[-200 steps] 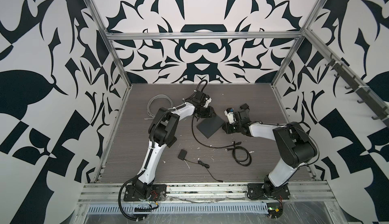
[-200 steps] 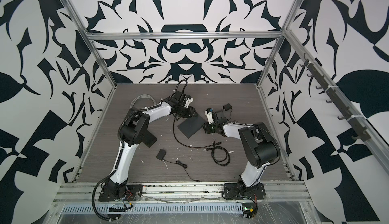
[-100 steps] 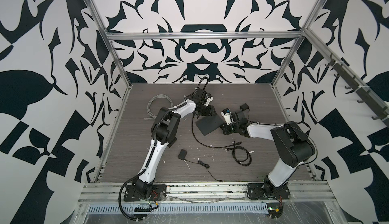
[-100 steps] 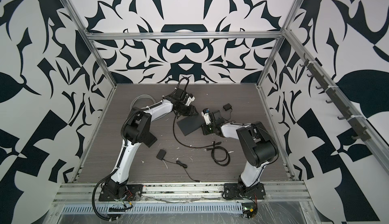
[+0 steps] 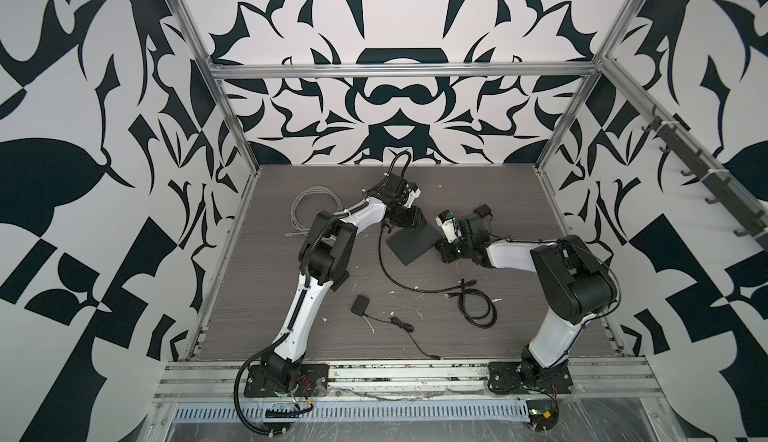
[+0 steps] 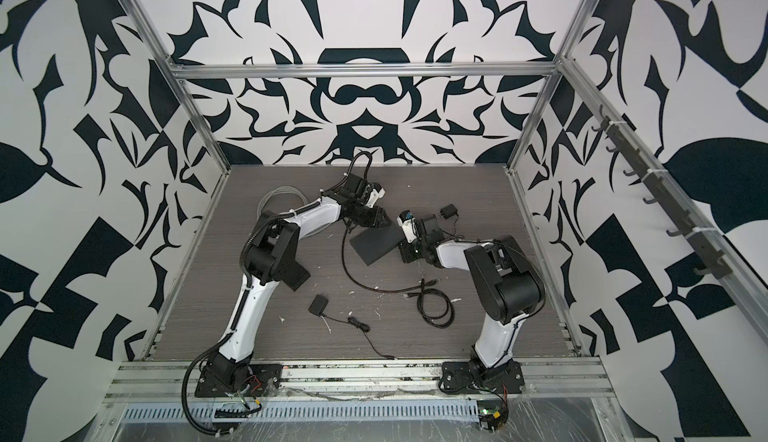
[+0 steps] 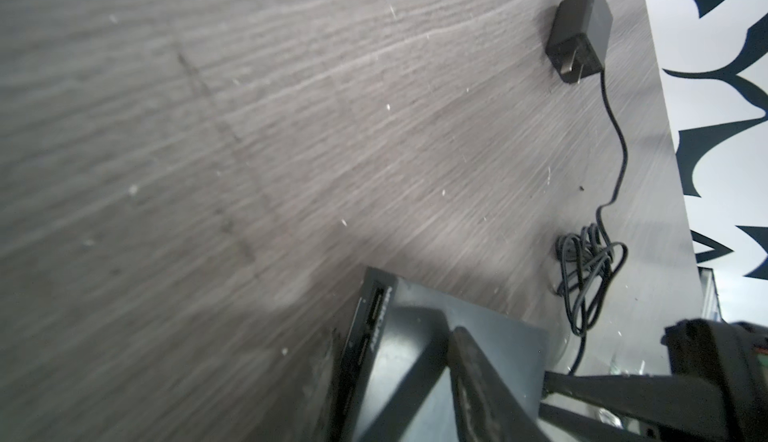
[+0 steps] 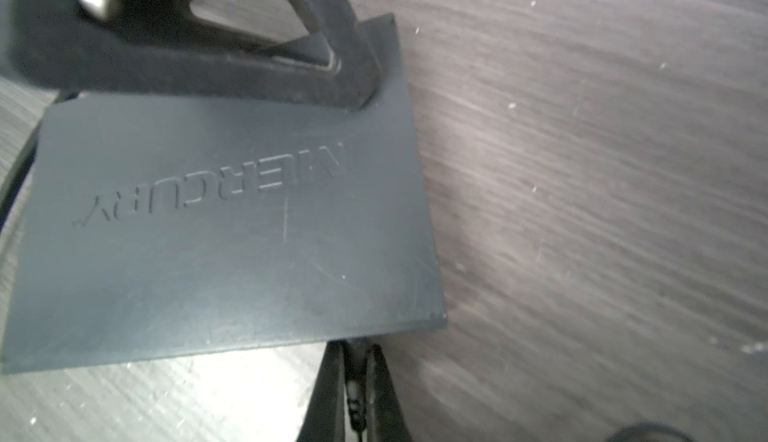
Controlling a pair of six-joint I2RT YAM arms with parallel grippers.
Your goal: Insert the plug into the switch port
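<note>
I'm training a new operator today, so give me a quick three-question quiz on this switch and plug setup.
1. True or false: the right gripper is shut on the plug.
2. What word is embossed on the switch?
3. The power adapter lies: A) on the table behind the right gripper, B) on the switch, C) on a wall hook.
Key: 1 true; 2 MERCURY; 3 A.

right fingers (image 8: 384, 394) closed on plug (image 8: 353, 396), edged nearer switch (image 8: 232, 228)
</note>
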